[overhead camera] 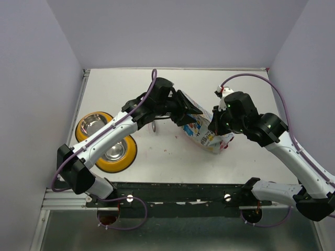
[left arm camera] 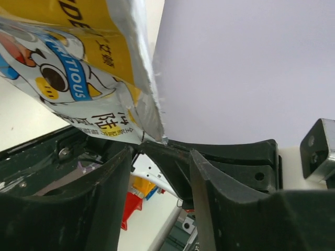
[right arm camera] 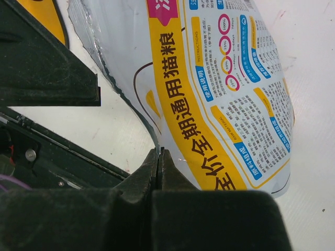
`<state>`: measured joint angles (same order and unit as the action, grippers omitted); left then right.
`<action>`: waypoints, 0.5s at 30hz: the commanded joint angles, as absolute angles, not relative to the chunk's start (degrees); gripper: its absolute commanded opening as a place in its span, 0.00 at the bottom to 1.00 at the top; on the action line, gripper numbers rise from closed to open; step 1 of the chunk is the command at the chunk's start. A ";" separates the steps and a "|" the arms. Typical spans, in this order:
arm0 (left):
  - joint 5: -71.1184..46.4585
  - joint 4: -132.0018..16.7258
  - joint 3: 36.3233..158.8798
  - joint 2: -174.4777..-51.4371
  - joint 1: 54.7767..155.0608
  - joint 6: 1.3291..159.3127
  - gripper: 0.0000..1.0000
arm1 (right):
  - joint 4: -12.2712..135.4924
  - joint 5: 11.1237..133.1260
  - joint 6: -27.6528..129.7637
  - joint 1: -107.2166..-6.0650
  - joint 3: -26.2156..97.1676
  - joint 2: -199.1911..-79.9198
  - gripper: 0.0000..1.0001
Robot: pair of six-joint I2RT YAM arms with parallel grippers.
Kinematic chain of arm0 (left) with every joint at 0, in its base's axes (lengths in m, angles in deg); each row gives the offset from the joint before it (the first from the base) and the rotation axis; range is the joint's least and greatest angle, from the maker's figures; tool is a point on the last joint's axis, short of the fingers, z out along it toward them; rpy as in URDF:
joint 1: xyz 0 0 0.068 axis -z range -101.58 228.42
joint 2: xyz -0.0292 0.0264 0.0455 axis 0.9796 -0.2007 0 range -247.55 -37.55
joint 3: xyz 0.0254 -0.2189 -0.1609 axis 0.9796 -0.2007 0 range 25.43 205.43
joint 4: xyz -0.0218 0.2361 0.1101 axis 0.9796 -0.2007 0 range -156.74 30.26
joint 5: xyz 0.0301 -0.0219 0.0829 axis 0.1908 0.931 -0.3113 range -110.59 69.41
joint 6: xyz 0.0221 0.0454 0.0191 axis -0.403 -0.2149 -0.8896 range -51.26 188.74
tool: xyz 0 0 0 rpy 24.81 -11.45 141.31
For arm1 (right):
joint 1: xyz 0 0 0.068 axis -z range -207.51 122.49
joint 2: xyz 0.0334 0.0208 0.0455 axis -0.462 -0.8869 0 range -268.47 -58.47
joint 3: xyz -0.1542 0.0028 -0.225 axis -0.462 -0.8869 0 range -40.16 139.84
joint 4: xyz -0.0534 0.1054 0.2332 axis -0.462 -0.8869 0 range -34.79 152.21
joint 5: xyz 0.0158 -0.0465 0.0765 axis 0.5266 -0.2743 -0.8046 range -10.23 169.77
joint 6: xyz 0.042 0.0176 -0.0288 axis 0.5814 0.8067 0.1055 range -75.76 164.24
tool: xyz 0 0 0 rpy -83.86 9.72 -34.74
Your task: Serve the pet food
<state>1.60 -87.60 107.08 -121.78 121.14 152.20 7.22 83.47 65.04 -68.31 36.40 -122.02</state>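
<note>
Two claws, one bag: my right claw (right arm camera: pixel 158 152) was clamped on the edge of the yellow-white printed foil bag (right arm camera: pixel 220 94), and my left claw (left arm camera: pixel 161 154) gaped at its torn mouth. I judged the pet food was inside, unseen; the yellow double-bowl feeder (overhead camera: pixel 115 167) looked unfilled.

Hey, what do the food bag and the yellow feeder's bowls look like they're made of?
Food bag: likely glossy plastic film with a foil-like lining; printed outside shines, inner face looks silvery.
Feeder: probably smooth yellow plastic, judging by its even colour.
Its bowls: polished metal, apparently steel, mirror-like reflections.
</note>
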 commanded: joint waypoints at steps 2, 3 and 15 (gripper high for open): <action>-0.20 -86.28 109.37 -122.37 122.54 156.10 0.50 | 9.30 82.67 66.04 -68.29 37.80 -121.84 0.01; -0.29 -86.37 108.93 -122.19 122.80 156.19 0.48 | 9.30 82.75 66.04 -68.30 37.80 -121.93 0.01; 1.03 -84.26 105.33 -122.80 123.16 157.95 0.33 | 9.30 82.67 66.04 -68.30 37.98 -121.76 0.01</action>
